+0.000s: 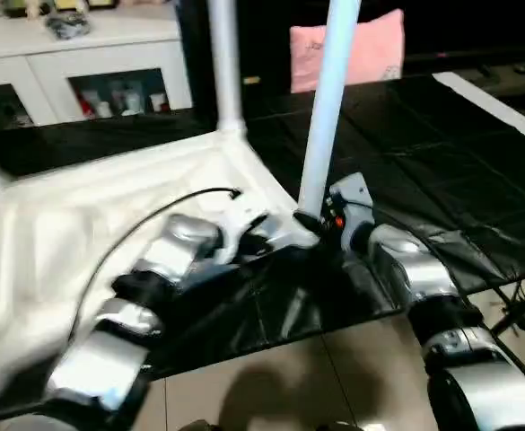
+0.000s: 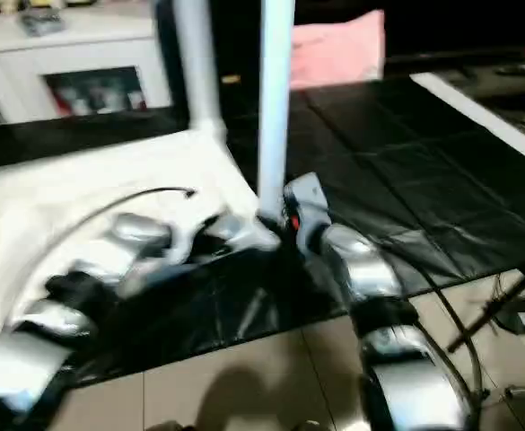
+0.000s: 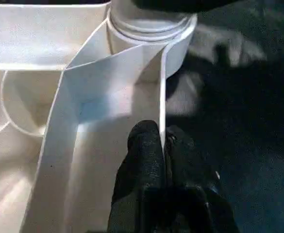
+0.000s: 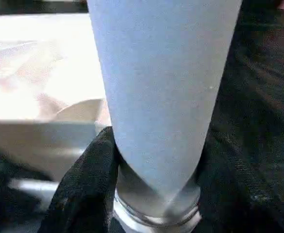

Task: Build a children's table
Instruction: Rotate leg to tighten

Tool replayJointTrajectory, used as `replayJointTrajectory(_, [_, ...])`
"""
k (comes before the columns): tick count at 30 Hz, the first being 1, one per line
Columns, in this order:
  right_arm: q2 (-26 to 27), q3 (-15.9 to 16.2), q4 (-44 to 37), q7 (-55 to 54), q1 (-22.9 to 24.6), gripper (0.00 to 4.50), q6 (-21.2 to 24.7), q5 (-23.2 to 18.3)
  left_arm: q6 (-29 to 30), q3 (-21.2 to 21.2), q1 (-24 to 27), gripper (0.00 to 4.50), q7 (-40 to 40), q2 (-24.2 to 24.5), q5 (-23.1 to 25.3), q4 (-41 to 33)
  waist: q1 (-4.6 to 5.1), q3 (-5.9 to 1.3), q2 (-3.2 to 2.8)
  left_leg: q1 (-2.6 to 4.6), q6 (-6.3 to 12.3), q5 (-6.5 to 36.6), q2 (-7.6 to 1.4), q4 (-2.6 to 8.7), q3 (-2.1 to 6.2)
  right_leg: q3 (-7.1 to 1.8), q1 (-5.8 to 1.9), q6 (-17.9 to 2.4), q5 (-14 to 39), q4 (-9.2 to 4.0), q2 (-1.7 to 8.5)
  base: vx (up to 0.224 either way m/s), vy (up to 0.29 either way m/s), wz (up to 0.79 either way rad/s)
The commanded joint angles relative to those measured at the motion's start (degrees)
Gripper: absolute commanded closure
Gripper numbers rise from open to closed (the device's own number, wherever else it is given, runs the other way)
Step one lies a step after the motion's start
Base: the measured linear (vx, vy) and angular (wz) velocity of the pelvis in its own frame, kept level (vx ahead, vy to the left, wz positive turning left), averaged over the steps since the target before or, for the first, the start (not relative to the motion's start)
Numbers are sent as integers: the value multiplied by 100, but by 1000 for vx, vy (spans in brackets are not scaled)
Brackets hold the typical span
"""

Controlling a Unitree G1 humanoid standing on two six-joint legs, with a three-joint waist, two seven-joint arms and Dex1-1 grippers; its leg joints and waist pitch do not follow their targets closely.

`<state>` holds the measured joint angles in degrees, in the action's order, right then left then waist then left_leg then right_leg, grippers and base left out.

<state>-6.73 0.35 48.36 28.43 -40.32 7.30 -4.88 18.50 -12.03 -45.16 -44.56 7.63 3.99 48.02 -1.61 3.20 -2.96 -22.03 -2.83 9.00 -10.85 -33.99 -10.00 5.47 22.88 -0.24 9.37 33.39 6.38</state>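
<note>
While at least three legs rise from the upturned tabletop, the build looks well past half done, judged from how the parts stand.

Tabletop: the white tabletop (image 1: 109, 224) lies underside up on the black-covered worktop (image 1: 441, 162), its ribs and a round corner socket (image 3: 23, 104) showing in the left wrist view.

Far leg: one white leg (image 1: 226, 63) stands upright in the far corner socket and looks seated.

Near leg: a second leg (image 1: 325, 108) stands almost upright at the near corner, its collar (image 3: 149, 19) sitting at the socket mouth; whether it is fully home I cannot tell.

Left pincer: the left pincer (image 3: 162, 150) is pinched shut on the thin edge wall of the tabletop just beside the near socket, steadying the piece.

Right pincer: the right pincer (image 4: 154, 160) has its black fingers (image 4: 83, 179) on either side of the near leg's lower end, just above the grey threaded ring, gripping it.

Left to do: probably tightening this leg, then fitting at most one more; that leg I cannot place here.

Background: a white cabinet (image 1: 74, 63) and a pink cushion (image 1: 361, 49) stand beyond the worktop.
</note>
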Motion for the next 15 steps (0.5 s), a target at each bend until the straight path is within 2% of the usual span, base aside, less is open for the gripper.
replayJointTrajectory(1, [562, 278, 491, -109, -20, 252, 223, -41, -74, 291, -434, 450, 651, -200, -200, -157, 12, -377, 33, 146, 35, 2616, -137, 449, 107, -146, -174, -889, 2755, -546, 228, 0, 0, 0])
replayJointTrajectory(4, [662, 146, 663, -268, -200, 252, 92, 4, 7, 355, -469, 450, 807, -261, -136, -151, 9, -392, 37, 125, 69, 2538, -141, 454, 96, -162, -194, -986, 2478, -508, 226, 0, 0, 0])
replayJointTrajectory(5, [680, 40, 646, -141, -212, 252, 24, -103, -1, 355, -466, 450, 817, -244, -97, -149, -1, -390, 44, 126, 90, 2511, -143, 456, 90, -167, -195, -992, 2432, -516, 227, 0, 0, 0])
replayJointTrajectory(7, [655, -142, 614, -100, -238, 196, -25, -259, -64, 297, -437, 450, 789, -152, -17, -145, -24, -411, 40, 106, 153, 2307, -158, 460, 78, -194, -215, -1108, 2037, -461, 223, 0, 0, 0])
replayJointTrajectory(10, [530, -172, 519, 106, -197, 162, -118, -290, -244, 167, -365, 450, 625, -29, 60, -149, -36, -425, 35, 78, 249, 2123, -156, 453, 70, -192, -252, -1199, 1748, -426, 226, 0, 0, 0])
replayJointTrajectory(11, [380, -114, 381, 363, -117, 162, -203, -281, -473, 54, -289, 450, 419, 74, 115, -173, -32, -429, 35, 61, 267, 2085, -155, 452, 67, -193, -265, -1194, 1715, -426, 229, 0, 0, 0])
replayJointTrajectory(13, [168, 9, 191, 670, 10, 137, -293, -213, -614, -31, -220, 450, 173, 168, 138, -186, -49, -461, 18, 44, 351, 1740, -162, 424, 55, -203, -289, -1292, 1279, -369, 231, 0, 0, 0])
replayJointTrajectory(15, [81, 53, 114, 791, 64, 126, -321, -182, -635, -50, -200, 450, 87, 197, 138, -182, -73, -478, 34, 63, 449, 1539, -166, 396, 30, -202, -280, -1393, 998, -352, 222, 0, 0, 0])
